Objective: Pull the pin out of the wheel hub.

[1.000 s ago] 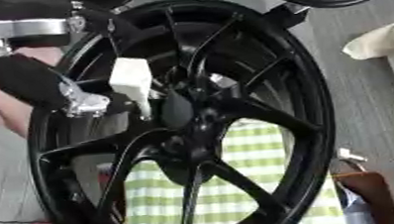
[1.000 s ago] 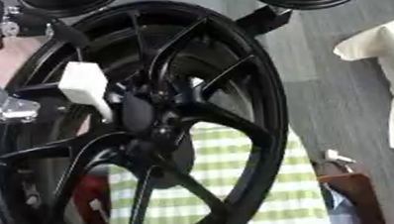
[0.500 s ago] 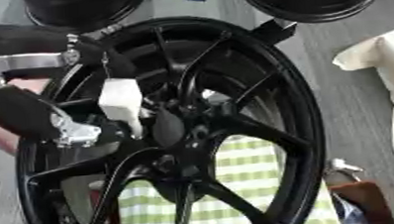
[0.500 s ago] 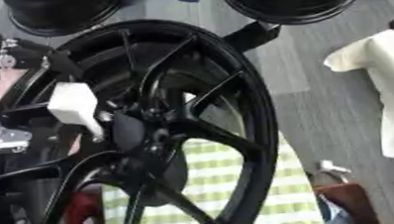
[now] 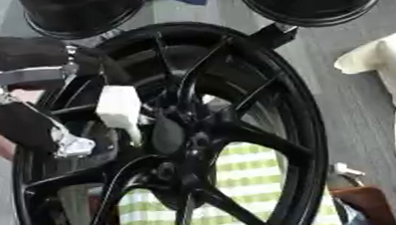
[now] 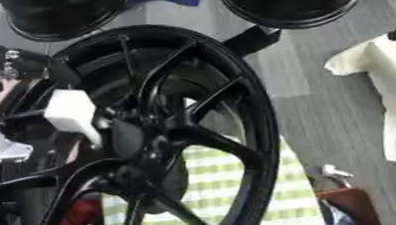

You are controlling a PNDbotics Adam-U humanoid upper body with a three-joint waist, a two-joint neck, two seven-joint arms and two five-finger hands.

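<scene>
Large glossy black spoked alloy wheel [image 5: 238,131] lying flat, white blocky pin [image 5: 119,110] still beside its hub [image 5: 168,135]. Black-and-silver left hand [image 5: 28,129] close against pin; finger state impossible to tell. Pull seemingly unfinished.

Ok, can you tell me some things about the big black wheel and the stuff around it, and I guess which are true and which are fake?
1. The wheel is black. True.
2. A white block sits by the middle of the wheel. True.
3. The cloth under the wheel is red with dots. False: it has green and white checks.
4. A cream cloth lies on the grey floor to the right of the wheel. True.
5. The right robot hand is holding the wheel rim. False: no right robot hand shows; only the left robot hand is there, at the wheel's left side.
</scene>
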